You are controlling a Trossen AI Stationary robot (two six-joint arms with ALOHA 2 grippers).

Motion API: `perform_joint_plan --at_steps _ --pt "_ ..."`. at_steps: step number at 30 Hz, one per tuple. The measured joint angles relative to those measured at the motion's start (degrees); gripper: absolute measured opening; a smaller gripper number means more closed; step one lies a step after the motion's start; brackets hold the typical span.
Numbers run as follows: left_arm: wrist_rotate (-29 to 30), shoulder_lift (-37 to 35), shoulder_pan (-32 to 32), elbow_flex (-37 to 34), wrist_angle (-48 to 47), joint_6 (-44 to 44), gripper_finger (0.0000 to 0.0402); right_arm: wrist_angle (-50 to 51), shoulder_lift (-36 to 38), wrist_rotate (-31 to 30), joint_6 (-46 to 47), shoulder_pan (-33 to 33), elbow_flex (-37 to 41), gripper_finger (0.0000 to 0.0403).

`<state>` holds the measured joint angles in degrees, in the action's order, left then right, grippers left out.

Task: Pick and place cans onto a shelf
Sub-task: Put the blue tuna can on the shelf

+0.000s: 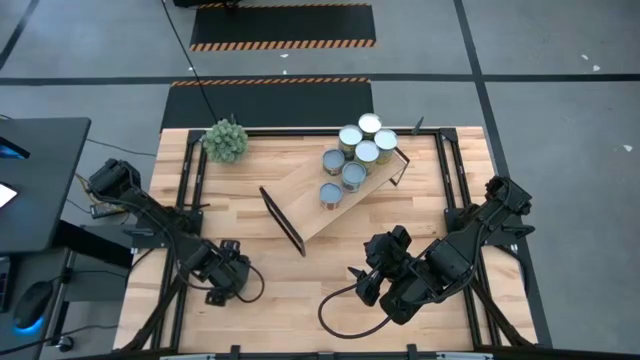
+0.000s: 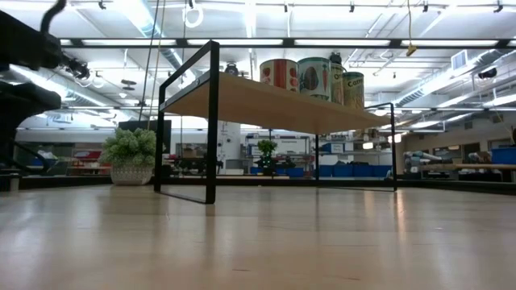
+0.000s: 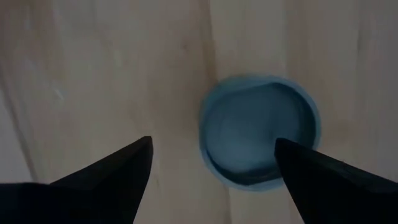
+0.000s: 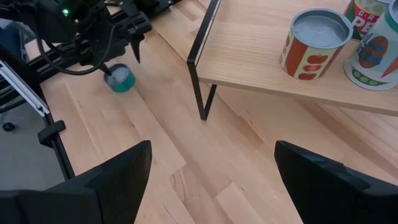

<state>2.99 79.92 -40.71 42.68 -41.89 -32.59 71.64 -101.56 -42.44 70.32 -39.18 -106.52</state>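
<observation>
The shelf stands slantwise in the middle of the table on black end frames. Several cans stand on its far right half. In the right wrist view the nearest of them has a tomato label. One more can with a grey-blue top stands on the table near the front left. My left gripper hangs open just above this can, pointing down, and hides it in the high view. The can lies below the gap, closer to one finger. My right gripper is open and raised at the front right.
A spiky green plant ball sits at the far left corner. The shelf's black end frame stands between the two arms. Bare tabletop lies along the near edge between the grippers.
</observation>
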Motion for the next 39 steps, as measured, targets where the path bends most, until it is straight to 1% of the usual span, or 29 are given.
perform_joint_plan --at_steps 4,14,19,24,27,30,31,35,39 --pt "0.3 0.0 1.5 0.0 0.0 0.2 0.0317 0.0 0.0 0.0 0.0 0.0 0.0 0.0348" --pt "0.8 0.3 5.7 0.0 0.2 1.8 0.0220 -0.4 0.0 0.0 0.0 0.0 0.0 0.0348" --pt "-1.7 2.9 6.1 0.3 0.6 2.4 0.0165 -0.4 0.0 0.0 0.0 0.0 0.0 0.0348" --pt "-2.2 3.9 6.1 0.3 1.2 3.3 0.0117 -0.4 0.0 0.0 -0.2 0.0 0.0 0.0348" --pt "-2.6 4.0 6.1 0.2 1.4 3.5 0.0075 -0.4 0.0 -0.1 -0.5 0.0 0.0 0.0348" --pt "-2.4 4.0 5.8 0.2 1.4 4.8 0.0022 -0.4 0.0 -0.1 -0.6 0.0 0.0 0.0348" --pt "-2.2 4.0 5.7 0.2 1.4 4.8 0.0013 -0.4 0.0 -0.1 -0.7 0.0 0.0 0.0348" --pt "-1.7 3.9 5.8 0.2 1.1 4.2 0.0007 -0.4 0.0 -0.1 -0.9 0.0 0.0 0.0348" --pt "-1.3 2.4 7.5 1.0 -1.4 3.3 0.0004 -0.4 0.0 -0.1 -1.1 0.0 0.0 0.0348"
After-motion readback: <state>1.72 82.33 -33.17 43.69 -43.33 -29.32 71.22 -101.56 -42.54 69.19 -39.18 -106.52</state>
